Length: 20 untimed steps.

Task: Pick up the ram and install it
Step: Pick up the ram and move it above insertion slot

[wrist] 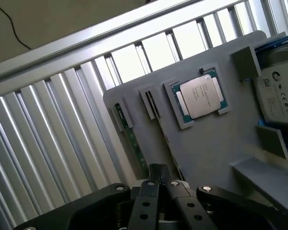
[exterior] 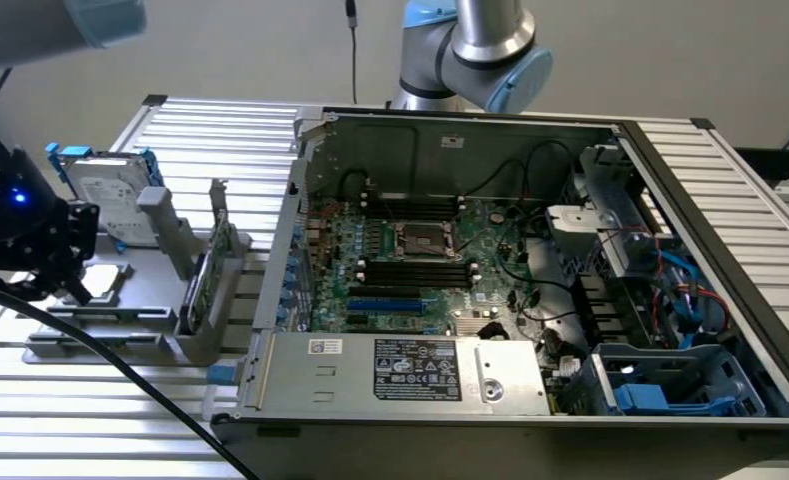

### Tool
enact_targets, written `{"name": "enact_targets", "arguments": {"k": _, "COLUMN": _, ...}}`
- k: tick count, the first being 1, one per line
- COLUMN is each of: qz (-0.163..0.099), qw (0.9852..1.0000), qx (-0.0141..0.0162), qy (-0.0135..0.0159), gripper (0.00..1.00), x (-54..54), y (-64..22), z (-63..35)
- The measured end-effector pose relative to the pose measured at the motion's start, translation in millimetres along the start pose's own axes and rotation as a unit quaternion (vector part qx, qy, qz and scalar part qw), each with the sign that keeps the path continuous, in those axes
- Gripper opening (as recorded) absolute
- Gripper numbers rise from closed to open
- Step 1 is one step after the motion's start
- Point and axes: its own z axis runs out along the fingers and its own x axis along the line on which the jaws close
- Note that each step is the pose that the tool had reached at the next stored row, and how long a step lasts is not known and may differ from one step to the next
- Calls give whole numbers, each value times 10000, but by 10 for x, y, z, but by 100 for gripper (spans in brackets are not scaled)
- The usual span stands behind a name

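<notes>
Barely begun, judging by the layout: saw the ram [wrist: 129, 134] seated on edge in a narrow slot of the grey holder tray [wrist: 211, 143], not yet lifted and nowhere near the board. Judged both steps, the pick and the install, as left to do. Noted the gripper [wrist: 158, 175] with its fingers pressed together and nothing between them, hovering over the tray at the exterior view's left, about mid-height. Placed the ram just beyond the fingertips and a little off to one side of their line, near but apart, with no contact. Saw the processor chip [wrist: 200, 96] in its square recess further along the tray, and the hard drive [wrist: 278, 91] past that. Found the open computer case [exterior: 474, 130] across the centre and the exterior view's right, well apart from the gripper. Took the long black memory slots [exterior: 414, 270] beside the processor socket for unfilled, though could not be certain.
</notes>
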Motion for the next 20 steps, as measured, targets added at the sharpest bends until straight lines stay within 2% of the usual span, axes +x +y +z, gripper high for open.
{"name": "enact_targets", "arguments": {"k": 3, "qz": -268, "qw": 9996, "qx": -32, "qy": 15, "gripper": 11, "x": 0, "y": 1, "z": 10}}
{"name": "enact_targets", "arguments": {"k": 6, "qz": -506, "qw": 9987, "qx": -56, "qy": 50, "gripper": 11, "x": 0, "y": 0, "z": 16}}
{"name": "enact_targets", "arguments": {"k": 9, "qz": -733, "qw": 9972, "qx": -70, "qy": 108, "gripper": 11, "x": 1, "y": 0, "z": 16}}
{"name": "enact_targets", "arguments": {"k": 13, "qz": -995, "qw": 9948, "qx": -65, "qy": 214, "gripper": 11, "x": 0, "y": 0, "z": 17}}
{"name": "enact_targets", "arguments": {"k": 14, "qz": -1055, "qw": 9941, "qx": -63, "qy": 231, "gripper": 11, "x": 0, "y": 0, "z": 18}}
{"name": "enact_targets", "arguments": {"k": 16, "qz": -1168, "qw": 9928, "qx": -66, "qy": 249, "gripper": 11, "x": 0, "y": 0, "z": 21}}
{"name": "enact_targets", "arguments": {"k": 20, "qz": -1371, "qw": 9902, "qx": -85, "qy": 254, "gripper": 11, "x": 7, "y": -1, "z": 50}}
